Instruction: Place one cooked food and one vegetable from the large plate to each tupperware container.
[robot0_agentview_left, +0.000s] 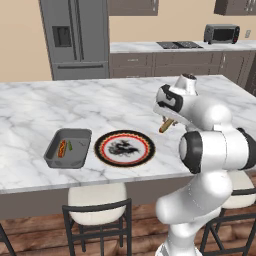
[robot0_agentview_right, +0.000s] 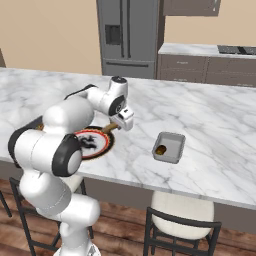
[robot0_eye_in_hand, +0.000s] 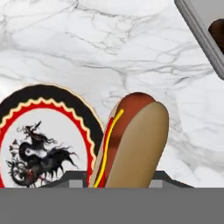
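My gripper (robot0_agentview_left: 167, 124) (robot0_agentview_right: 112, 127) hangs above the marble counter, shut on a hot dog (robot0_eye_in_hand: 131, 144) with a mustard line, whose bun sits between the visible fingertips in the hand view. The hot dog (robot0_agentview_left: 166, 126) (robot0_agentview_right: 109, 129) is just right of the large plate (robot0_agentview_left: 100, 149) (robot0_agentview_right: 108, 145) (robot0_eye_in_hand: 52, 94), which has nothing on its patterned centre. The larger tupperware container (robot0_agentview_left: 78, 153) lies left of the plate and holds another hot dog (robot0_agentview_left: 62, 148) and a green vegetable (robot0_agentview_left: 70, 146). The smaller tupperware container (robot0_agentview_right: 173, 142) (robot0_eye_in_hand: 199, 24) lies to the right with a brown item (robot0_agentview_right: 160, 149) inside.
Both containers and the plate lie near the counter's front edge. Cushioned stools (robot0_agentview_left: 97, 200) (robot0_agentview_right: 180, 212) stand below that edge. A fridge (robot0_agentview_left: 75, 37) and a toaster oven (robot0_agentview_left: 221, 33) are far behind, across the kitchen.
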